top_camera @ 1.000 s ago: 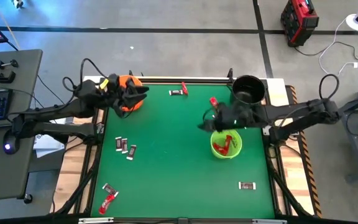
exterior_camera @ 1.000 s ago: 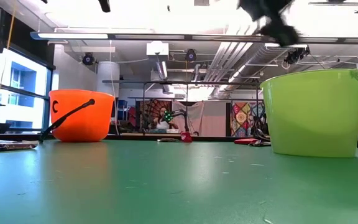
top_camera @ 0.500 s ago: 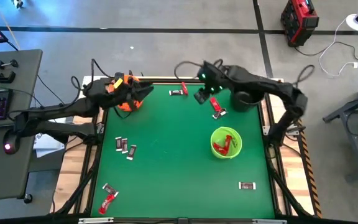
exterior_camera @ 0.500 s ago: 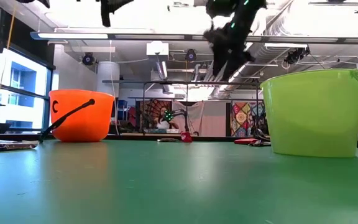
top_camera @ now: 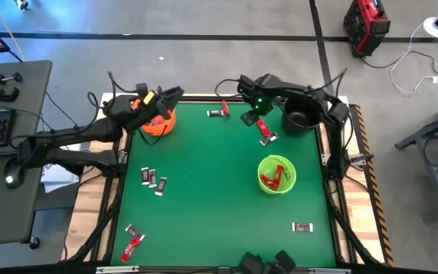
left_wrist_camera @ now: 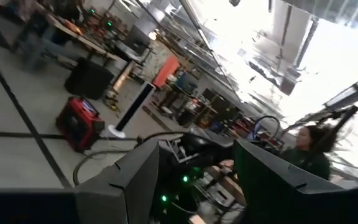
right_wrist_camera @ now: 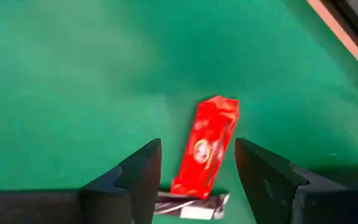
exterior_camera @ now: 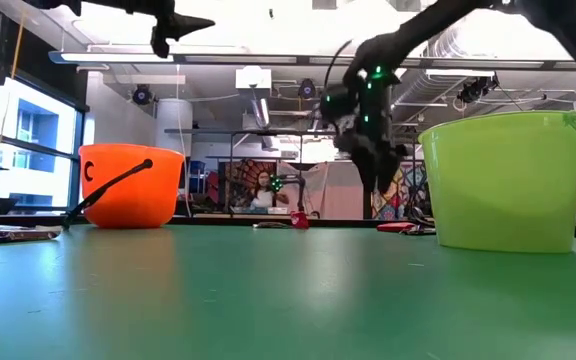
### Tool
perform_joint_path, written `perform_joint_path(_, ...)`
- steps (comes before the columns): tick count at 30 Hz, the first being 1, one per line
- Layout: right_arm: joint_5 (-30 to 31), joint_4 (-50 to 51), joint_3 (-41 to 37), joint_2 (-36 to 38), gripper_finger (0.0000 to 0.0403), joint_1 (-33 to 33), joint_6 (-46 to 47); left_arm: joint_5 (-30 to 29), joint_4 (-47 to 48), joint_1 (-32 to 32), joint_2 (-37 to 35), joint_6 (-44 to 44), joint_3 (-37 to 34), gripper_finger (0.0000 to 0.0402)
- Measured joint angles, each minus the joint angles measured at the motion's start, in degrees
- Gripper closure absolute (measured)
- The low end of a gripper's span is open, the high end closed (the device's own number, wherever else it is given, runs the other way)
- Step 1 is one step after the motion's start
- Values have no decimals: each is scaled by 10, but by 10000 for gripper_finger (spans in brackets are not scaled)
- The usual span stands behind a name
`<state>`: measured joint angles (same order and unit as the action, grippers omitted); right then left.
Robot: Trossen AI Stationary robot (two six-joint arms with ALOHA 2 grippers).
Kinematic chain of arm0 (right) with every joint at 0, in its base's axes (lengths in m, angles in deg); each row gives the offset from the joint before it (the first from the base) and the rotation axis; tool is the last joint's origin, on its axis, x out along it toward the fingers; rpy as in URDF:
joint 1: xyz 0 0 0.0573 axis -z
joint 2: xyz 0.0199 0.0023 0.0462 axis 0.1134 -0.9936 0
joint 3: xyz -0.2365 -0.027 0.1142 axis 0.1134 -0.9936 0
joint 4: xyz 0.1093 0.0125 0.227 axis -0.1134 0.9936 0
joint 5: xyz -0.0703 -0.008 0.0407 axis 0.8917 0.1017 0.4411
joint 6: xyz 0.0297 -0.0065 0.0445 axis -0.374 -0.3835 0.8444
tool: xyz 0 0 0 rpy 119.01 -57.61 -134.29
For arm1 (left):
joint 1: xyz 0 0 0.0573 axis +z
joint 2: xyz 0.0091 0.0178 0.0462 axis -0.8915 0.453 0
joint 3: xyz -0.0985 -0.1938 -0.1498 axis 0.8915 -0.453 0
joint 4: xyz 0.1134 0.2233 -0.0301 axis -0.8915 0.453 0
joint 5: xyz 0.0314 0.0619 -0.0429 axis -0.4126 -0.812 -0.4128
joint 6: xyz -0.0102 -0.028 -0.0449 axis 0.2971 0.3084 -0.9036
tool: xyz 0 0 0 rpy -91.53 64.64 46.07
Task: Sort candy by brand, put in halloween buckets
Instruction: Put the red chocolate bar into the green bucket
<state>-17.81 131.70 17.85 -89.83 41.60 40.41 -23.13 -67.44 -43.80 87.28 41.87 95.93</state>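
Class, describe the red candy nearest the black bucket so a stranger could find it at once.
Start at the round black plastic bucket in the table's far right corner. Just left of it, under the open right end effector, lies a bright red wrapped candy bar, with a dark brown candy bar with whitish ends touching one end.

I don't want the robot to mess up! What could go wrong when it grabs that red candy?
The right gripper, open, is lined up on the red candy, but a dark brown candy with whitish ends lies against its end, so both might get pinched. The black bucket stands close by and could get bumped on the way to the green bucket.
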Motion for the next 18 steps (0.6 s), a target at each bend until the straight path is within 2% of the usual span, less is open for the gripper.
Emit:
perform_joint_path(5,37,-4,0,-30,206,13,-7,-4,-5,10,0,32,0,204)
perform_joint_path(13,33,9,0,-68,206,25,0,44,-1,26,0,30,0,204)
perform_joint_path(18,6,7,0,-88,206,26,8,64,4,26,0,34,0,204)
